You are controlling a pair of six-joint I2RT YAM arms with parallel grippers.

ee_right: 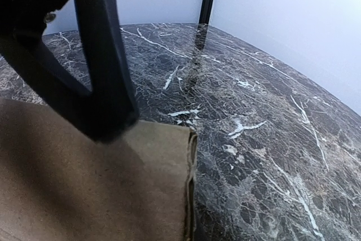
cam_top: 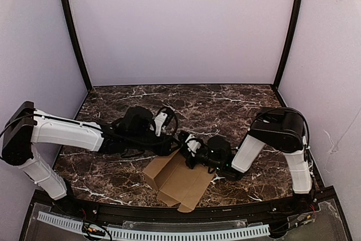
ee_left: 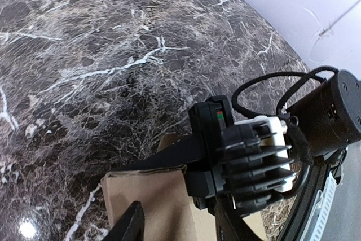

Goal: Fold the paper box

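Dark marble worktop (cam_top: 225,103) bears a half-folded brown cardboard paper box (cam_top: 180,182) just nearward of both arms: left pincer (ee_left: 179,225) spread over its far flap, right pincer (cam_top: 189,153) touching it, closure hidden.

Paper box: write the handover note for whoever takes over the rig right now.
Left pincer: looks open, hovering over the paper box, gripping nothing.
Right pincer: one finger lies on the box's far edge; the other is hidden, so the grip is unclear.
Box: near the front edge of the table, between the arms.
Done: partly folded, one edge doubled over.
Left: close the remaining flaps and tabs.
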